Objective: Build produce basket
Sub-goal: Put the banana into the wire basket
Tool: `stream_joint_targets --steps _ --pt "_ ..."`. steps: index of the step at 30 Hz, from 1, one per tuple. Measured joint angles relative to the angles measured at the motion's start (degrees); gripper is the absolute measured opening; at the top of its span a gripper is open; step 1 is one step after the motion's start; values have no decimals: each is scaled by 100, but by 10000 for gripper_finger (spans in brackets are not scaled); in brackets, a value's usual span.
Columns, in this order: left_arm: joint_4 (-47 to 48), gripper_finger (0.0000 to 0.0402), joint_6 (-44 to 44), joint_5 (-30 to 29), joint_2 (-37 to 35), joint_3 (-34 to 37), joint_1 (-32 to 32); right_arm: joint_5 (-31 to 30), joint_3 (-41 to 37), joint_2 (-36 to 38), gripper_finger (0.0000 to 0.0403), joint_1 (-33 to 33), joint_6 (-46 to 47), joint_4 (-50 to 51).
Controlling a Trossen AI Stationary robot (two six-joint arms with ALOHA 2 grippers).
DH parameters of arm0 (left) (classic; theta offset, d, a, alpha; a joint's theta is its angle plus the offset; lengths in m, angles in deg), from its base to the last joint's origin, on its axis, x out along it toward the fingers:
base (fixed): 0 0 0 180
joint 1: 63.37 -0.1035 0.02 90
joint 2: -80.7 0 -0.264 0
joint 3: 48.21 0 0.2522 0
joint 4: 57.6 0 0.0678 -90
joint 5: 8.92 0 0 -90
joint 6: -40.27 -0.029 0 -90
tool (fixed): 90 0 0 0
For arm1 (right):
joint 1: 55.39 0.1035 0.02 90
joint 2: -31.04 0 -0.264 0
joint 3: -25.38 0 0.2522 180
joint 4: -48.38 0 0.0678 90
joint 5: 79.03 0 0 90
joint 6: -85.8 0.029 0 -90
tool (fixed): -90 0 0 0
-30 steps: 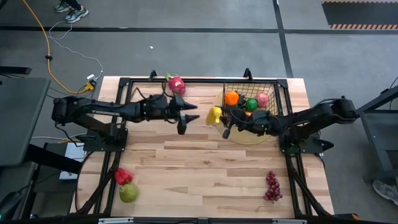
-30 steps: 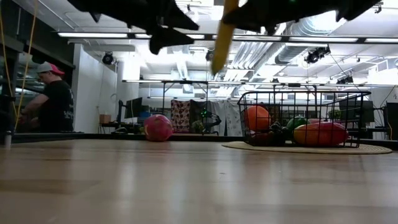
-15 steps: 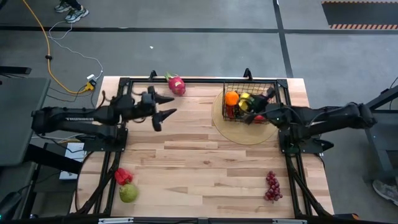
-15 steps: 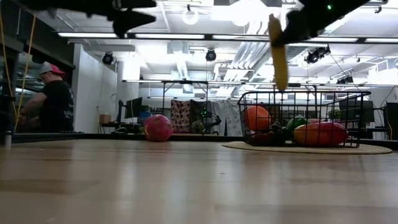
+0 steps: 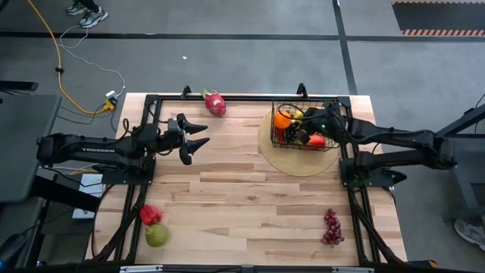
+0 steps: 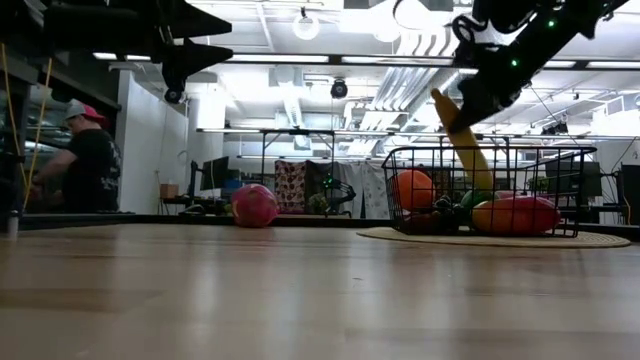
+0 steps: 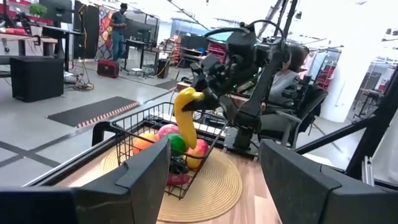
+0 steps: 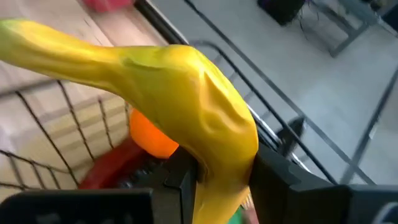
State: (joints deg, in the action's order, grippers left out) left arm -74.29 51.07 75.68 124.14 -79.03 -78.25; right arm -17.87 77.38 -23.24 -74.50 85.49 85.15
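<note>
While the right tool (image 5: 309,123) hangs over the black wire basket (image 5: 330,145), its two fingers are clamped on a yellow banana (image 6: 461,141), which in the low view slants downward with its lower end reaching inside the basket's mesh walls. The right wrist view shows the dark fingers (image 8: 186,180) pressed against both sides of the banana (image 8: 186,93), with an orange (image 8: 149,138) and something red lying below it in the basket. The basket stands on a flat round woven mat (image 5: 292,163) near the far right part of the wooden counter (image 5: 250,197), and already holds the orange (image 5: 282,120), a red piece (image 5: 317,140) and other produce that cannot be told apart from above. The left tool (image 5: 193,139) hovers above the far left part of the counter, well apart from the basket, with its fingers spread wide and nothing between them. A pink dragon fruit (image 5: 215,102) lies at the far edge of the counter. A red pepper (image 5: 150,214) and a green pear (image 5: 157,236) sit touching each other at the near left corner, and a bunch of purple grapes (image 5: 331,227) lies near the right near corner. In the low view, a person (image 6: 78,160) in a dark shirt stands in the room beyond.
</note>
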Motion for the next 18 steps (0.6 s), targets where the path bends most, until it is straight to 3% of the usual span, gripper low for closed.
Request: stream_joint_targets --steps 8,18 --pt "0 235 -3 3 0 0 0 6 15 6 101 -389 205 657" --pt "9 235 3 5 0 0 0 710 13 0 101 -456 449 618"
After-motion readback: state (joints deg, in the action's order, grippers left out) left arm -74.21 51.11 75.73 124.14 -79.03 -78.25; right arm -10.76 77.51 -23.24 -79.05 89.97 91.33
